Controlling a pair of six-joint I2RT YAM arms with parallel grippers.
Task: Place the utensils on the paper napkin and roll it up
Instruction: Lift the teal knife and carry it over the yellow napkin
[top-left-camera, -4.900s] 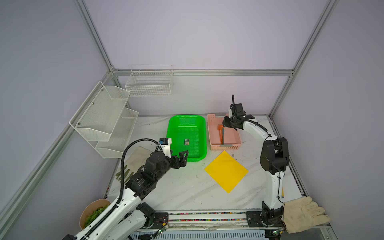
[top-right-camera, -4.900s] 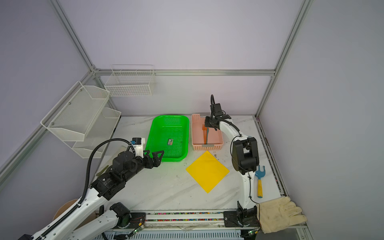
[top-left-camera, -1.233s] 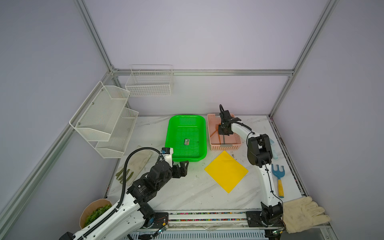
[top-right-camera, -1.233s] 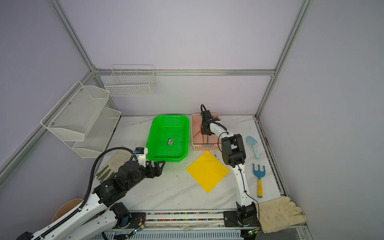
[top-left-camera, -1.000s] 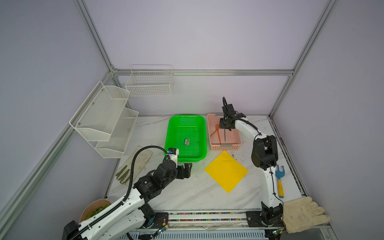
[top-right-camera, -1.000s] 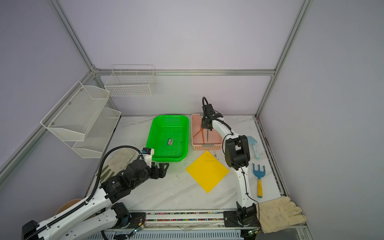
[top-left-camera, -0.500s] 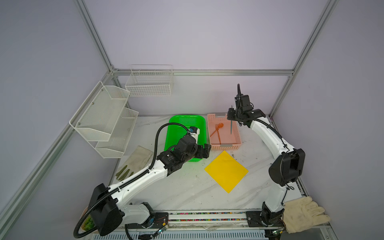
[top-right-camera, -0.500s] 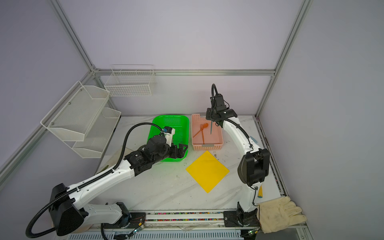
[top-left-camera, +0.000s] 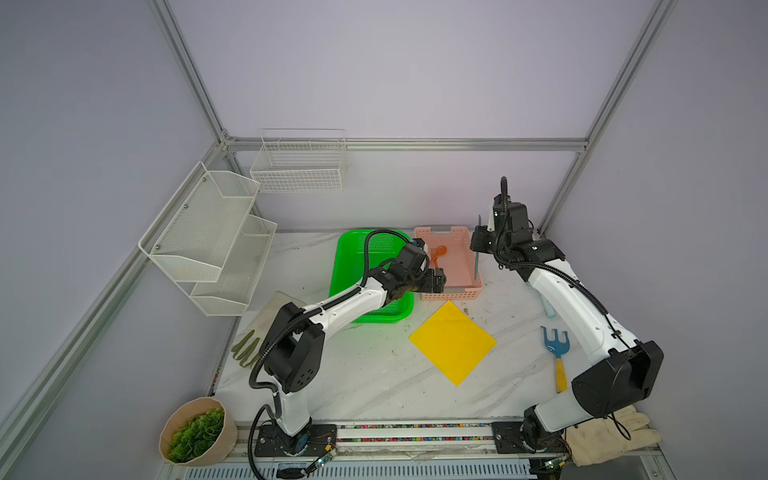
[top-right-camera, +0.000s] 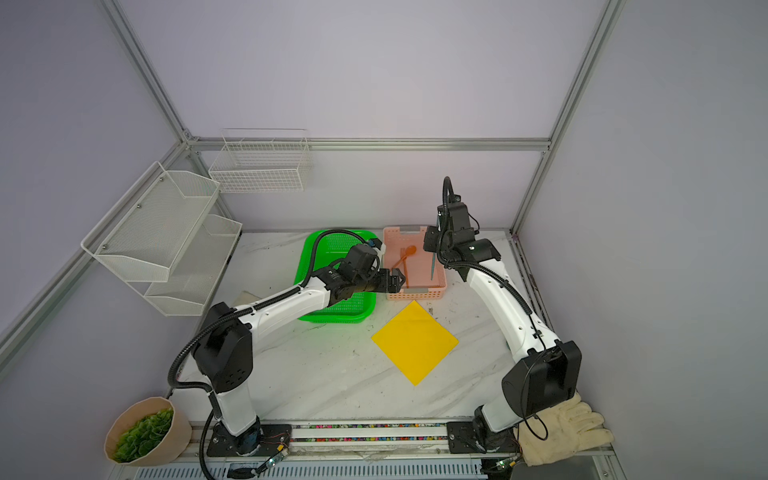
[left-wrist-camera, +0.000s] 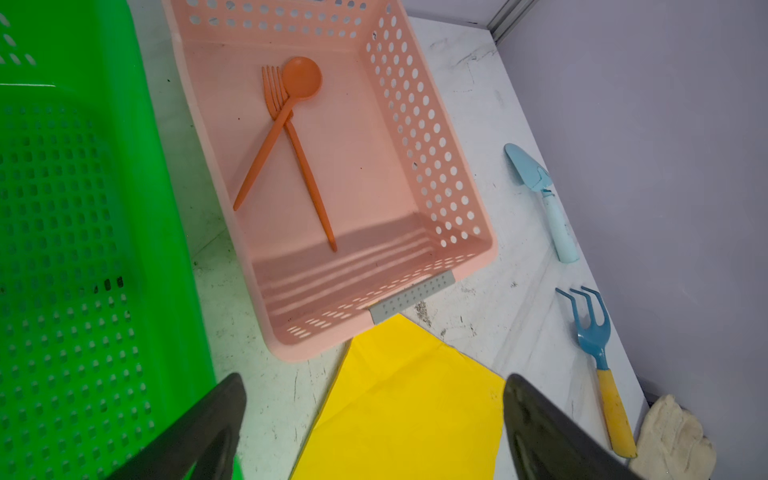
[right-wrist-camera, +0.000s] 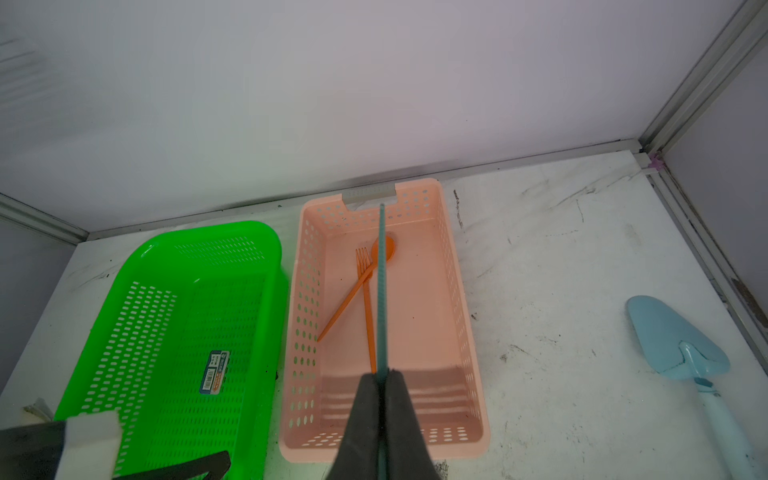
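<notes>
Nearest the front edge of the table (top-left-camera: 365, 386): paper napkin (top-left-camera: 453, 343), flat, nothing on it yet. Behind it: left gripper (left-wrist-camera: 374, 380), jaws wide and empty, newly swung in to the near corner of the pink basket (top-left-camera: 451, 296). Inside: orange spoon (left-wrist-camera: 259, 162) and orange fork (left-wrist-camera: 310, 183), crossed, untouched. Farthest: right gripper (right-wrist-camera: 381, 380), clamped on the teal piece (right-wrist-camera: 381, 291), freshly lifted above the basket; probably first item bound for the napkin.

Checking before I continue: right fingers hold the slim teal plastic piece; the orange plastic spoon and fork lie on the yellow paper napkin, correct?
No: the orange plastic spoon and fork lie in the pink perforated plastic basket, as the left wrist view shows.
</notes>
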